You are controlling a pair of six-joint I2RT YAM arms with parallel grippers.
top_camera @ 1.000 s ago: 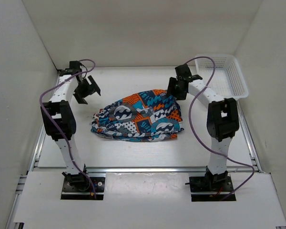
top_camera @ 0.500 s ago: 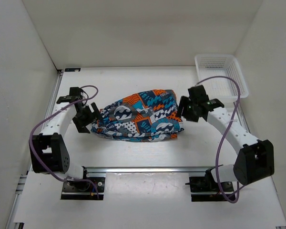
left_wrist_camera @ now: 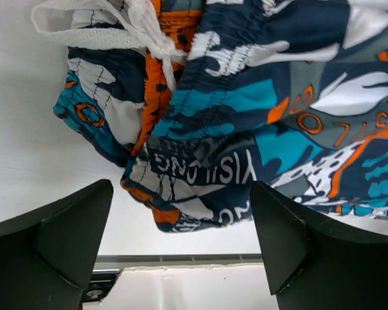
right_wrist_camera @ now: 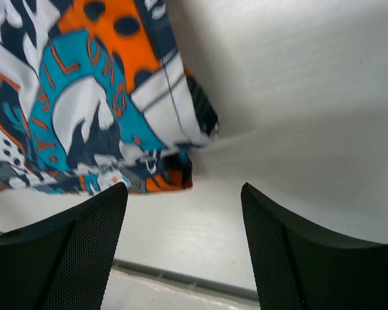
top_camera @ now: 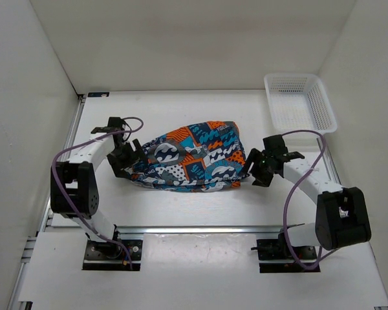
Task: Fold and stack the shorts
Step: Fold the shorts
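Shorts (top_camera: 187,158) update: they haven't budged, it's the arms that moved. A second ago both were reaching up toward the back of the table (top_camera: 181,206), and now they've dropped low, one at each end of the pile.

Left gripper (top_camera: 128,160) first: jaws spread wide, nothing between them. From its wrist cam, the gathered waistband end of the shorts sits right ahead in the gap between the fingers (left_wrist_camera: 58,239). A bit of white drawstring pokes out further ahead and off to one side. Can't tell whether the fingers are touching cloth yet; looks like just short of it.

Right gripper (top_camera: 253,173): also spread, also holding nothing. Its cam shows a leg-hem corner just ahead, toward one finger, and the rest of the gap sits over bare table. So it's beside the fabric, not around it. Well beyond that gripper, off toward the back corner, is the white basket (top_camera: 301,103), with nothing in it that I can see.

The shorts are between the two grippers, mid-table, in a rumpled and partly doubled-over heap. I wouldn't call it a neat fold yet.

My read: this is the set-up for a two-handed grab at opposite ends, to lift and spread or fold them over. The right side probably needs to shift in toward the hem, or it'll close on air.
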